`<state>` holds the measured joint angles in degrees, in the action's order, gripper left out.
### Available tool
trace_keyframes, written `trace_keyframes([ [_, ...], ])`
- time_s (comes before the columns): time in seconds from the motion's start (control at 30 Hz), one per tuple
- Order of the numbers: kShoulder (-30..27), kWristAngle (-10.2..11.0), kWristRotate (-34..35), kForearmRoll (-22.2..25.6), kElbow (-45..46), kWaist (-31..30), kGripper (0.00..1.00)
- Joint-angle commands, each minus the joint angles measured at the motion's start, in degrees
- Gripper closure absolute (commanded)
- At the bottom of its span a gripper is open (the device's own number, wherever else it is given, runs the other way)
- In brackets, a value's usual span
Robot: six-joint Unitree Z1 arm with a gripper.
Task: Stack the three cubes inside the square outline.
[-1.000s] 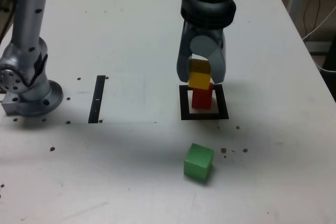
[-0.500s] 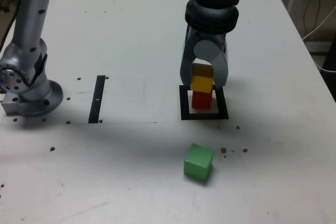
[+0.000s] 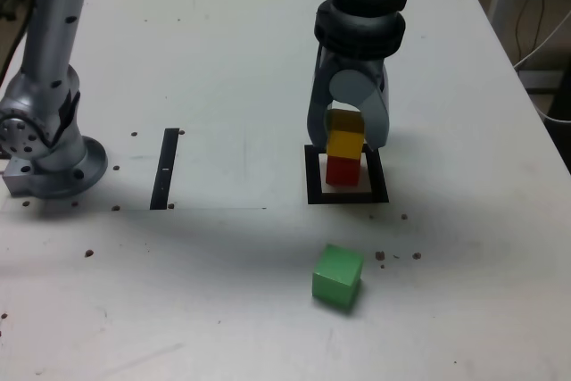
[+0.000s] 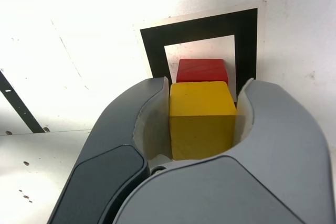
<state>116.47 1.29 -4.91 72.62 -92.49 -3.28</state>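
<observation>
The grey two-fingered hand point(image 3: 348, 138) is closed on the small matte yellow cube point(image 3: 344, 144), gripping it by two opposite sides, and holds it directly over the small matte red cube point(image 3: 343, 169). The red cube sits on the white centre of the flat black square outline point(image 3: 312, 186) on the white worktop point(image 3: 223, 69). In the exterior view the yellow cube appears to rest on, or just above, the red one; whether the two faces are fully in contact cannot be told. The wrist view shows the yellow cube point(image 4: 202, 119) lined up with the red cube point(image 4: 202, 70) beneath it, inside the frame point(image 4: 202, 27).

The step in hand looks like the placing of the second cube, so the stack is roughly two-thirds built. The next move probably calls for a gentle release, the fingers parting evenly so the yellow cube is not dragged sideways, followed by a straight lift clear of the stack.

The small matte green cube point(image 3: 338, 277) lies on the worktop, well apart from the outline and nearer the camera in the exterior view, not yet picked up.
</observation>
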Motion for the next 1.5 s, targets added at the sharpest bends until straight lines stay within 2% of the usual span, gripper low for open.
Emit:
trace_keyframes([
  [0.0,-0.3,0.0,-0.1,0.0,0.1,0.1,0.27],
  [0.13,-0.4,0.0,-0.1,0.0,0.2,0.1,0.06],
  [0.2,-0.6,0.2,0.1,0.1,0.3,0.1,0.01],
  [0.47,-2.4,1.4,2.0,0.1,1.2,0.0,0.01],
  [0.73,-5.3,1.6,3.7,0.1,2.8,-1.2,0.01],
  [1.03,-9.8,1.6,7.5,1.6,4.9,-6.1,0.00],
  [1.17,-10.8,0.9,10.0,2.6,4.6,-9.0,0.00],
  [1.27,-10.8,0.6,11.0,2.8,3.8,-11.3,0.00],
  [1.47,-8.3,1.9,11.8,4.7,2.2,-16.0,0.01],
])
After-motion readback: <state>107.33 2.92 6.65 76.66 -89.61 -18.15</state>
